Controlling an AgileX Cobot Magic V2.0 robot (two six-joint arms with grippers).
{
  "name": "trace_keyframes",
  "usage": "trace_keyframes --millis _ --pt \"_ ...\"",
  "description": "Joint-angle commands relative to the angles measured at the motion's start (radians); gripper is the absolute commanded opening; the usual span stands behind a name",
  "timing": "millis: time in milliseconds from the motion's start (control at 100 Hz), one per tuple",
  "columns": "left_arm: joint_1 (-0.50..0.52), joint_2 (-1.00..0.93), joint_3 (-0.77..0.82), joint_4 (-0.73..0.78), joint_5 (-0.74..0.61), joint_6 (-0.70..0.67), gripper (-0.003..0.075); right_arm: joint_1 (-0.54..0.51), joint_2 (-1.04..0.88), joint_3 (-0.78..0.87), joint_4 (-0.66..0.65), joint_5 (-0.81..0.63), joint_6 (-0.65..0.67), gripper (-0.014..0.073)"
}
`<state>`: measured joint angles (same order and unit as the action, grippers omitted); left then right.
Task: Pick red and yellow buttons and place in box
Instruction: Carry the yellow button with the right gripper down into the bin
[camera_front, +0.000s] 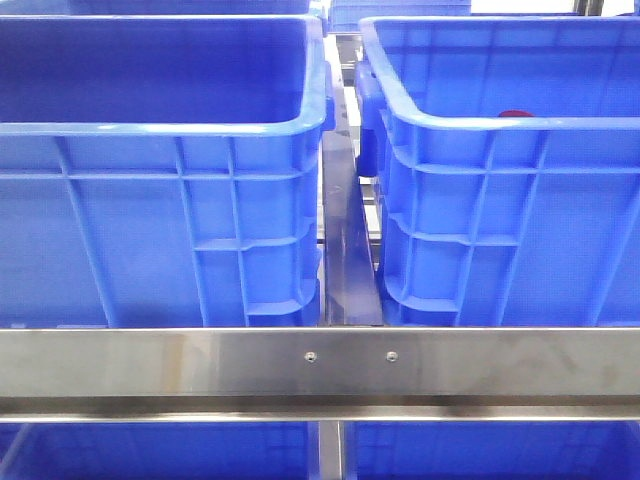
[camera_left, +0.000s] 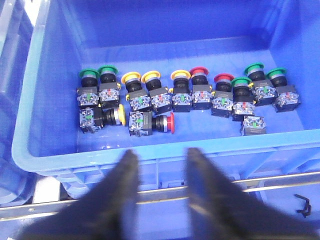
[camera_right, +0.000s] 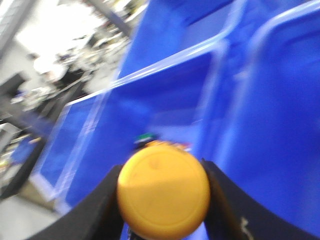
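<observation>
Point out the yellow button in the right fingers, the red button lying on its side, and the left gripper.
yellow button (camera_right: 163, 188), right wrist view, cap face.
red button (camera_left: 170, 123), left wrist view, red cap.
left gripper (camera_left: 160, 165), left wrist view, gap between fingers.

A yellow button (camera_right: 163, 189), round cap facing the camera, is being gripped over a blue box (camera_right: 150, 105), while a red button (camera_left: 151, 123) is lying sideways in another box (camera_left: 165, 145).

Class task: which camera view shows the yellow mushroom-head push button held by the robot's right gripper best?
The right wrist view: the round yellow mushroom-head push button fills the foreground, clamped in the right gripper, though blurred. The front view shows only blue plastic crates, not this button. The left wrist view shows other buttons lying in a crate, not the held one.
</observation>
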<state>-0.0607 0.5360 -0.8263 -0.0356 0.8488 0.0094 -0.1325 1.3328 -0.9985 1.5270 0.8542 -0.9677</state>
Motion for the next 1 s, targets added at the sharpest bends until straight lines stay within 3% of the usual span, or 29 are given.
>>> trace_keyframes --millis 0,130,220,430,990 --pt "-0.001 0.003 -0.025 -0.004 -0.076 -0.009 -0.002 -0.041 -0.036 -0.032 0.023 -0.079 -0.058 0.0139" --pt "-0.001 0.003 -0.025 -0.004 -0.076 -0.009 -0.0019 -0.072 -0.036 -0.032 -0.005 -0.277 -0.14 0.0139" --pt "-0.001 0.003 -0.025 -0.004 -0.074 -0.009 -0.0019 -0.074 -0.032 -0.032 -0.006 -0.438 -0.272 0.0139" --pt "-0.001 0.003 -0.025 -0.006 -0.074 -0.009 -0.0019 -0.074 0.05 -0.037 -0.003 -0.638 -0.456 0.0139" --pt "-0.001 0.003 -0.025 -0.013 -0.074 -0.009 -0.0019 -0.074 0.377 -0.216 -0.003 -0.713 -0.536 0.0139"
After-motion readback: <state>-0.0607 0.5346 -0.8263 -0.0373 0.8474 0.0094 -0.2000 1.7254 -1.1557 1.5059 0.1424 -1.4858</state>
